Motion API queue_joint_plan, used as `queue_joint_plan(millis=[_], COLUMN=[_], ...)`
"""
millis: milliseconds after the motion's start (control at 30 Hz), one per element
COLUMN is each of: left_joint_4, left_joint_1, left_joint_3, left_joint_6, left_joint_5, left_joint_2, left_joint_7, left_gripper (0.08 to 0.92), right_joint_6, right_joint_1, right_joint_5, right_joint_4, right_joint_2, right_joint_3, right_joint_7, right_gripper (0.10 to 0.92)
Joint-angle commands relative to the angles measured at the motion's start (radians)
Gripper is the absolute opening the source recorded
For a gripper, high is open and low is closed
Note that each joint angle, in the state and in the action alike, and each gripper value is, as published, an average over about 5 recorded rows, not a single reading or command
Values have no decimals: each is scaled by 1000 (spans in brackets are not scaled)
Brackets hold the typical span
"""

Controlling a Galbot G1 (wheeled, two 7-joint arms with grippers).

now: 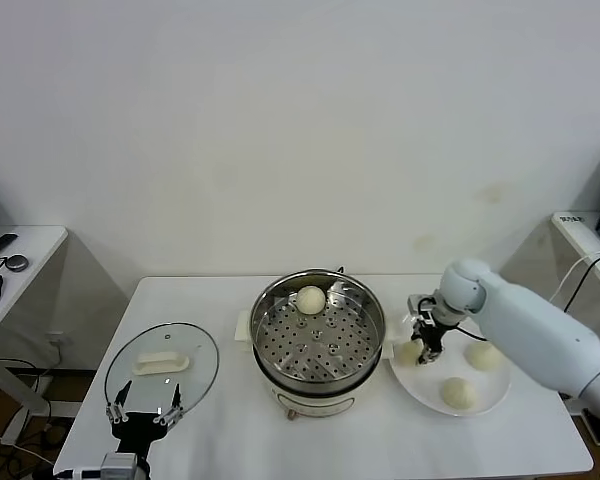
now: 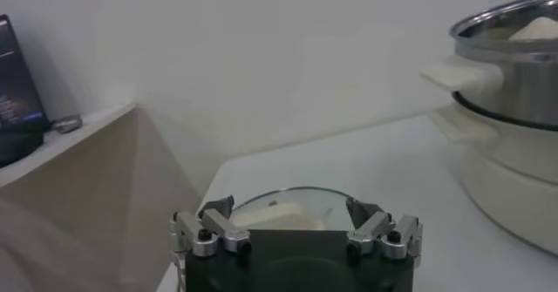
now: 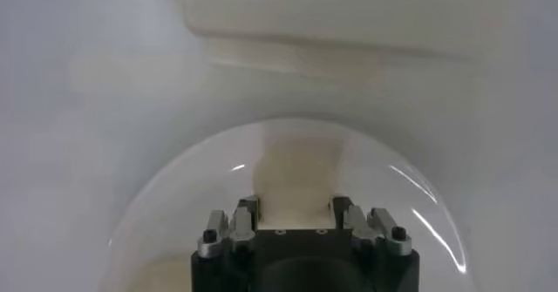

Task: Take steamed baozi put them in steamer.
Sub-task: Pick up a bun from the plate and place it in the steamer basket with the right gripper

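The steel steamer (image 1: 272, 318) stands mid-table on its cream base, with one baozi (image 1: 311, 299) on the perforated tray at the back. Three baozi lie on the white plate (image 1: 432, 400) to its right: one at the left (image 1: 409, 352), one at the back right (image 1: 483, 355) and one at the front (image 1: 459, 392). My right gripper (image 1: 427, 343) is down on the left one. In the right wrist view the gripper (image 3: 295, 205) is shut on that baozi (image 3: 295, 173), a finger against each side, over the plate (image 3: 166, 207). My left gripper (image 1: 143, 408) is parked open at the front left.
A round glass lid (image 1: 195, 355) with a cream handle lies flat on the table left of the steamer, just beyond the left gripper (image 2: 292, 211). The steamer's side handle (image 2: 462, 71) shows in the left wrist view. Side tables stand at both edges.
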Motion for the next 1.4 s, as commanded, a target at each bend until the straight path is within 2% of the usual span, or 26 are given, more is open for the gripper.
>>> queue_joint_plan(millis=[33, 167, 367, 733, 1100, 1400], left_joint_4=[1, 3, 0, -25, -24, -26], left_joint_1=[-2, 4, 3, 1, -5, -13], left_joint_3=[7, 21, 29, 22, 12, 2], left_joint_6=[1, 0, 0, 3, 6, 8], left_joint_5=[4, 4, 0, -18, -32, -39], left_joint_2=[0, 0, 8, 20, 15, 9], left_joint_7=[0, -2, -4, -3, -2, -2], left_gripper=[823, 823, 823, 823, 823, 823], right_joint_6=[-21, -62, -140, -263, -349, -362], right_joint_1=[256, 419, 651, 740, 623, 535], right_joint_5=[127, 223, 383, 568, 582, 517], right_joint_4=[90, 161, 215, 249, 161, 59], right_joint_2=[-113, -125, -50, 167, 422, 542], right_joint_3=[-135, -243, -389, -506, -532, -548], right_joint_7=[-32, -53, -68, -53, 64, 127], right_gripper=[510, 511, 512, 518, 509, 509])
